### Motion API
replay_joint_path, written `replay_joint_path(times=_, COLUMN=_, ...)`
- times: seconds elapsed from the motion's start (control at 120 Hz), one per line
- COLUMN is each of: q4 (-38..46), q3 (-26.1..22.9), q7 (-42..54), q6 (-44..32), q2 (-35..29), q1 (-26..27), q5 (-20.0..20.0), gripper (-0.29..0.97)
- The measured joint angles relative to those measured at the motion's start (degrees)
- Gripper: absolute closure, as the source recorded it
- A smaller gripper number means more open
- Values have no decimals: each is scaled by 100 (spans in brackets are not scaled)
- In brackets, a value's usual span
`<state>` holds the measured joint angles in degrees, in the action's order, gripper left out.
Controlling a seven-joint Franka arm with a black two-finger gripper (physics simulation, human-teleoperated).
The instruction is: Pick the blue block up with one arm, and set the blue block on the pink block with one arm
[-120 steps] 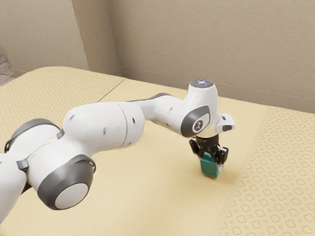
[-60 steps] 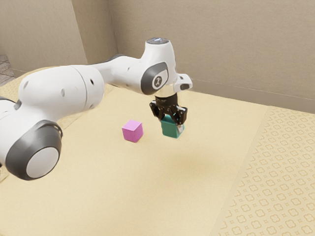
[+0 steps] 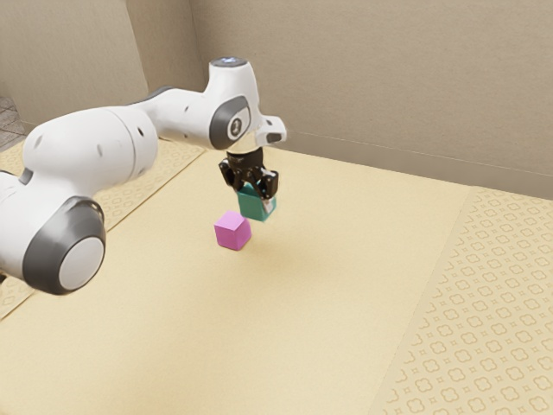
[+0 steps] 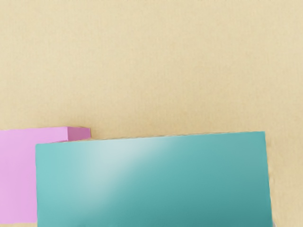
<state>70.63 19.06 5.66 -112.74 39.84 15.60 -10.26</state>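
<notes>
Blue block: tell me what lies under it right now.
The blue block hangs in the gripper above the table. In the wrist view the pink block shows past one edge; the rest of it, and the table directly below, are covered.

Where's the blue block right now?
The gripper holds the blue block off the table, just above the pink block and slightly toward the exterior view's right.
</notes>
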Motion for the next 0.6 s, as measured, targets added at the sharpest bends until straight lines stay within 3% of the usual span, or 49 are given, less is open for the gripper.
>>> replay_joint_path(times=0.6, q4=-4, q3=-27, q7=861, q6=94, q2=74, q1=-522, q5=40, gripper=37)
